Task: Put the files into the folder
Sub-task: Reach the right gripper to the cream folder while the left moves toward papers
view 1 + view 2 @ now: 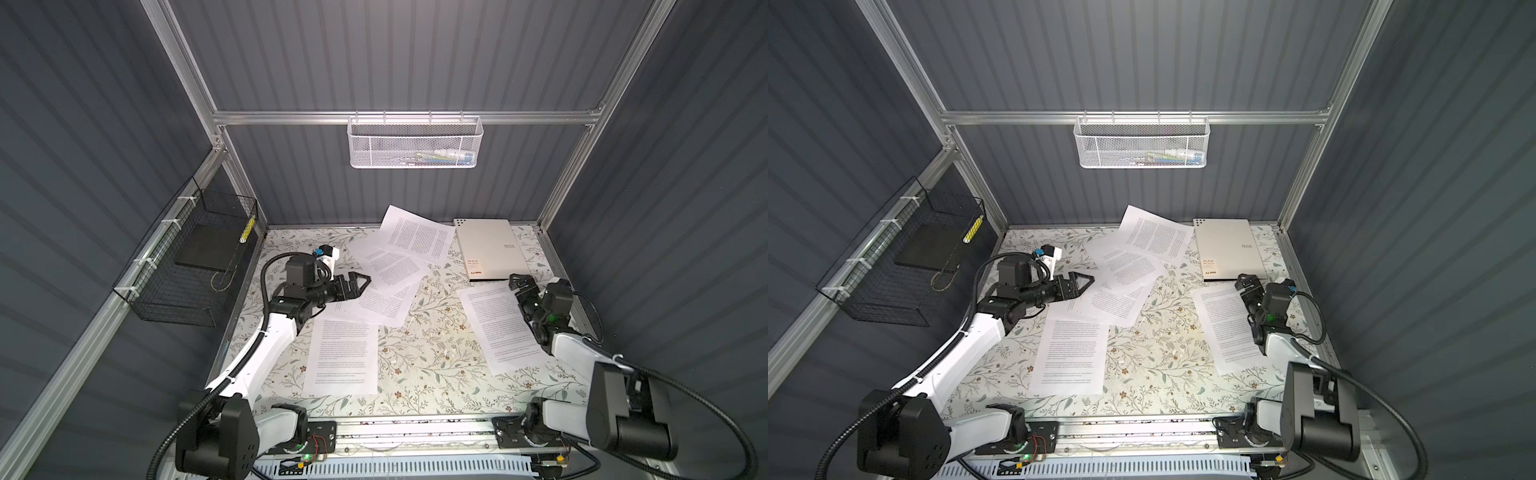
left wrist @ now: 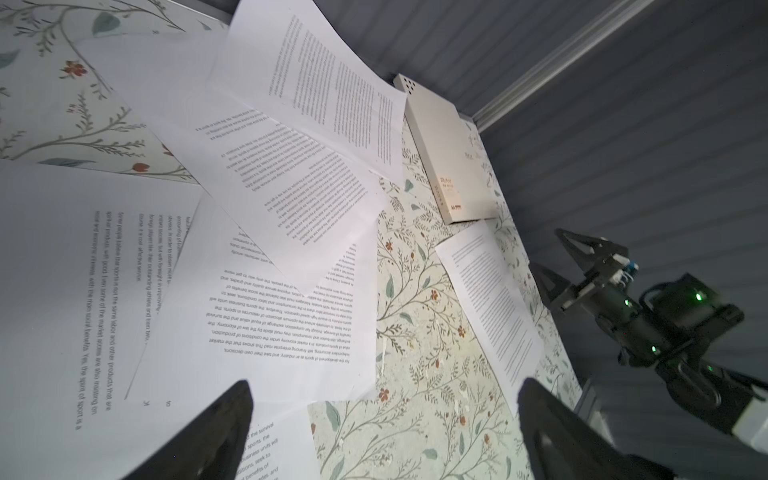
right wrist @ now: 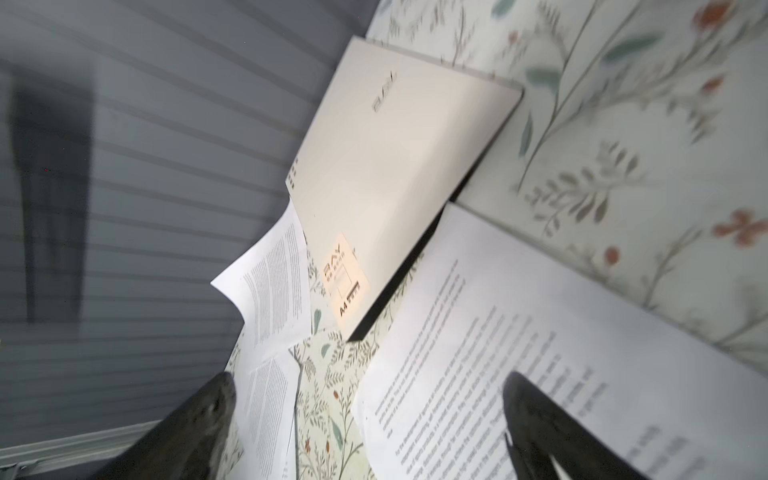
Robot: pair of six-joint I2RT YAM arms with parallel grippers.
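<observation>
Since the folder (image 1: 488,249) at one o'clock lies shut, the right pincer (image 1: 520,281) hangs spread by its near edge, seemingly to open it, the left pincer (image 1: 360,281) spread over files (image 1: 415,237)

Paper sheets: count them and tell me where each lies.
5. Overlapping at the far middle: far sheet, middle sheet, front sheet. Near-left sheet. Right sheet, by the folder. More may hide beneath.

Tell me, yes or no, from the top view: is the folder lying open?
No: the folder lies shut, its pale cover facing up and none of its inside showing.
</observation>
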